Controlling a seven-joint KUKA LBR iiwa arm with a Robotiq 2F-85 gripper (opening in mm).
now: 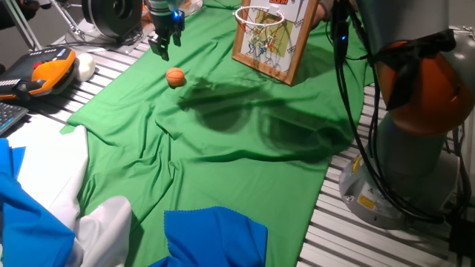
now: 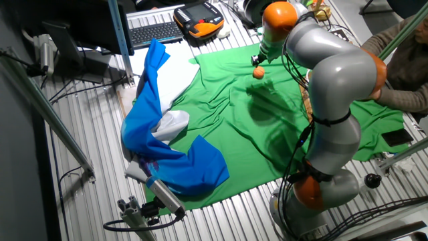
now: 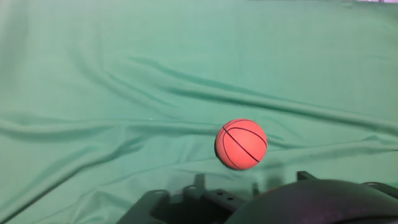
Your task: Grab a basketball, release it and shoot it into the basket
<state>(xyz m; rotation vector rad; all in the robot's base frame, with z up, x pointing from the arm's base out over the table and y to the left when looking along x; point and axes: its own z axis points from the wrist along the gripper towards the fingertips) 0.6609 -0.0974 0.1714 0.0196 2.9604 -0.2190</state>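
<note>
Approach step: the gripper hovers with jaws apart, holding nothing, above the basketball lying on the green cloth, well apart from the basket; the next move probably requires descent and closing.

Slatted table under green cloth

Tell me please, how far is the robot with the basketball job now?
Nothing looks finished yet. The basketball lies on the green cloth, not held. In hand: the gripper hangs above and beside it, holding nothing. Left: grasp the ball, release it and shoot it into the basket, whose net shows no ball.
</note>
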